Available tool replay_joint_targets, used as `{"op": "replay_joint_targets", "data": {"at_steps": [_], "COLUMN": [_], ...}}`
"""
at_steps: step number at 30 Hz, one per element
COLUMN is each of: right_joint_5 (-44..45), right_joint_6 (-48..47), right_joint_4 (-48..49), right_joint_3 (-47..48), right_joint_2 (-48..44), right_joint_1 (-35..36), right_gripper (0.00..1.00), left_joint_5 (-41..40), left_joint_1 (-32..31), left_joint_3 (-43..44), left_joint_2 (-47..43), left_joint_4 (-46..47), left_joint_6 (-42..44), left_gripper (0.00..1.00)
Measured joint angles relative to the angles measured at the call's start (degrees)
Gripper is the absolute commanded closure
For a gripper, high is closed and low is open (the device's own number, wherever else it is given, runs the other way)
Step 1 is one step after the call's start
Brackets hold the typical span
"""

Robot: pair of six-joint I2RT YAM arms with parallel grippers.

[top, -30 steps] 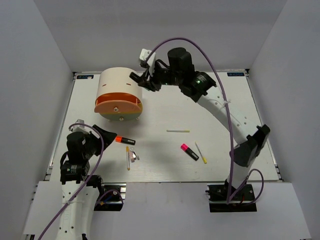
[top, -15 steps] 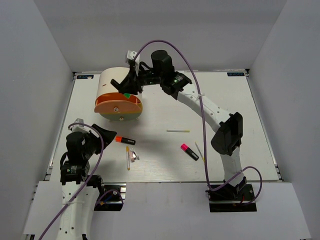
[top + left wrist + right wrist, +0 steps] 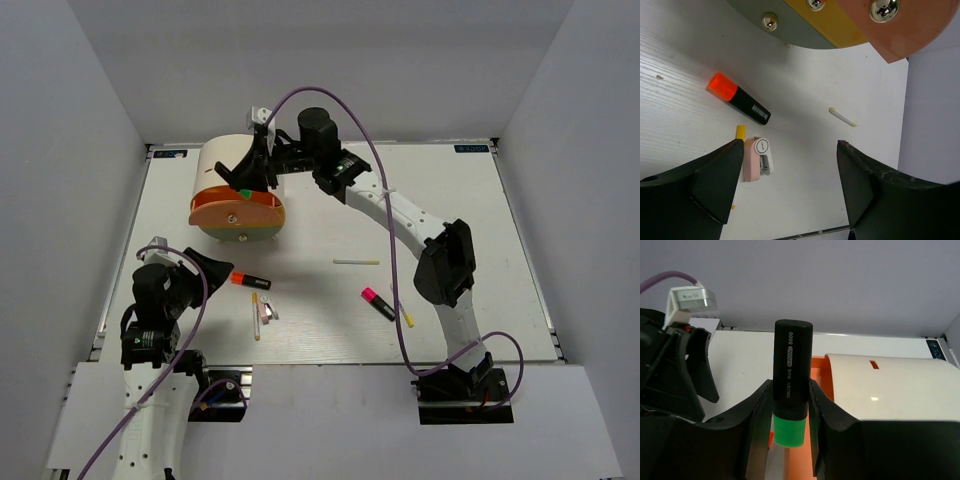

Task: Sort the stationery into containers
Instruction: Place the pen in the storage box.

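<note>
- left end effector (image 3: 789,147), its fingers spread apart and holding nothing, hangs over the tabletop (image 3: 450,200) near the orange-capped marker (image 3: 738,99).
- right end effector (image 3: 790,405) is clamped on the green-capped marker (image 3: 791,365), cap down, above the cream cabinet's (image 3: 228,160) orange drawer (image 3: 237,207).
- pink-capped marker (image 3: 379,304) lies on the tabletop further right.

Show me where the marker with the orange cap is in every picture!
Top view: marker left of centre, below the drawers.
Left wrist: marker upper left.
Right wrist: not there.
Shared landmark: the orange drawer.
</note>
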Motion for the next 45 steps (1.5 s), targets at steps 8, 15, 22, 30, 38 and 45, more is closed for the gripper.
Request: {"op": "replay_joint_targets", "data": {"at_steps": [8,15,22,30,38,45], "right_joint_5": [1.27,1.92,2.12,2.51,2.95,6.56], "right_joint_6": [-0.44,-1.75,-3.69,-5.33,-6.75,-7.06], "right_joint_4": [1.07,1.09,0.85,0.44,0.22,-0.81], "right_joint_3": [-0.33,-0.59,-0.74,-1.4,-1.44,-4.9], "right_joint_2": [2.8,3.17,3.26,3.28,3.26,-1.11], "right_joint_1": [-0.07,-0.17,-0.17,-0.17,-0.2,-1.46], "right_gripper": [1.0,0.96,0.63,0.45,0.45,0.93], "left_joint_5": [0.28,0.48,0.57,0.68,0.52,-0.81], "left_joint_1": [0.0,0.0,0.0,0.0,0.0,0.0], "left_joint_3": [0.0,0.0,-0.63,-1.03,-1.16,-2.34], "left_joint_2": [-0.02,0.0,0.07,0.92,4.94,8.44], "left_joint_4": [-0.02,0.0,0.42,1.11,2.23,2.67], "left_joint_6": [0.0,0.0,0.0,-0.63,-2.25,-6.71], "left_gripper": [0.16,0.16,0.16,0.16,0.21,0.33]}}
